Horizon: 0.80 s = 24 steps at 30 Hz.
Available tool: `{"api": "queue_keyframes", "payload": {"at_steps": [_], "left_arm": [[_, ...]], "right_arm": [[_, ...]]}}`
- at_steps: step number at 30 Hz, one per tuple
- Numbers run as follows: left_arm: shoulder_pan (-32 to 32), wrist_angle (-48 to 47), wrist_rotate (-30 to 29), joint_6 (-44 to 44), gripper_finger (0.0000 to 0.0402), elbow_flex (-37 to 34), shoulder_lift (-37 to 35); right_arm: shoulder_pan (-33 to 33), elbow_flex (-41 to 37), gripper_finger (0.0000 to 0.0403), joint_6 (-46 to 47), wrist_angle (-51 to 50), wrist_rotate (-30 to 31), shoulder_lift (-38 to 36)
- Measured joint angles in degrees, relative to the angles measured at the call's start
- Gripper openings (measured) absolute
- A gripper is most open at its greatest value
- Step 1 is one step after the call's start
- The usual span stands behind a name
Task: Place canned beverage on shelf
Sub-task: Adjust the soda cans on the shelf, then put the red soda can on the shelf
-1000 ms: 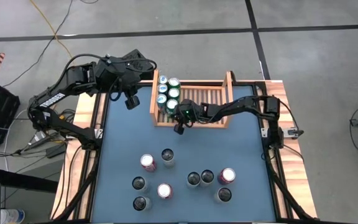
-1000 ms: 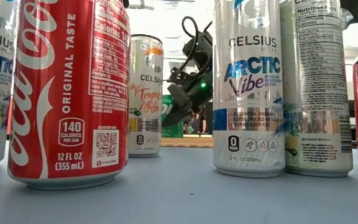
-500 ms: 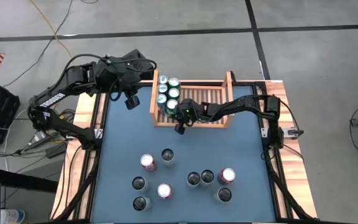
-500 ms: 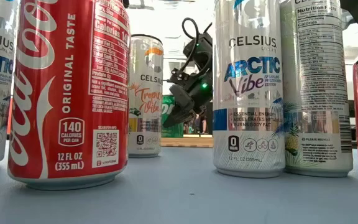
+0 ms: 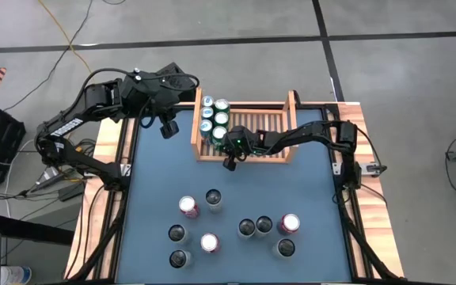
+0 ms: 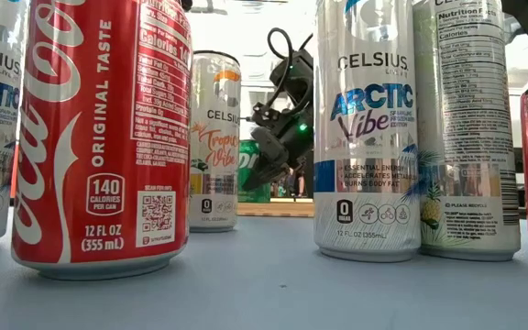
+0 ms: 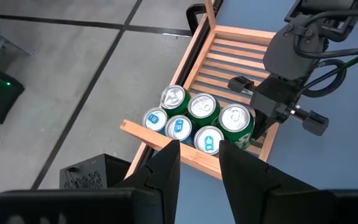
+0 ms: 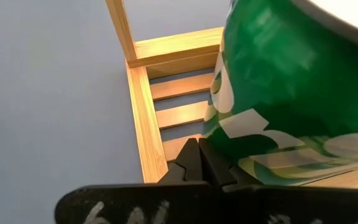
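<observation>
Light-brown slatted wooden shelf (image 5: 260, 131) with raised side boards at twelve o'clock on the blue bench (image 5: 307, 190). Six cans, green and blue-topped (image 5: 214, 120), packed at the shelf's nine o'clock end. Right pincer (image 5: 229, 162) pressed fully shut, empty, at the shelf's front rail, tips just beside the nearest green can (image 8: 291, 93). Left pincer (image 5: 165, 131) narrowly parted, gripping nothing, raised at ten o'clock off the shelf. Loose upright cans (image 5: 236, 229) clustered at six o'clock.
</observation>
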Motion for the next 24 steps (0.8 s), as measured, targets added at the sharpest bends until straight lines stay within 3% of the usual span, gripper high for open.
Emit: {"api": "queue_keyframes", "payload": {"at_steps": [9,15,17,24], "left_arm": [[0.0,0.0,0.0,0.6,0.01,0.0,0.0],[0.0,0.0,0.6,-0.7,0.0104,0.0,0.0],[0.0,-0.6,4.7,-0.6,0.0109,0.0,0.0],[-4.7,-4.9,26.8,3.5,0.0136,0.0,0.0]], "right_arm": [[-0.1,0.0,0.0002,-0.6,-5.5,-3.5,-3.6],[0.1,0.0,0.0043,-2.6,-12.9,-4.2,-9.1],[0.0,0.0,0.0065,-2.4,-18.5,-4.4,-11.7],[0.9,0.0,0.015,-5.0,-39.5,-5.9,-26.5]]}}
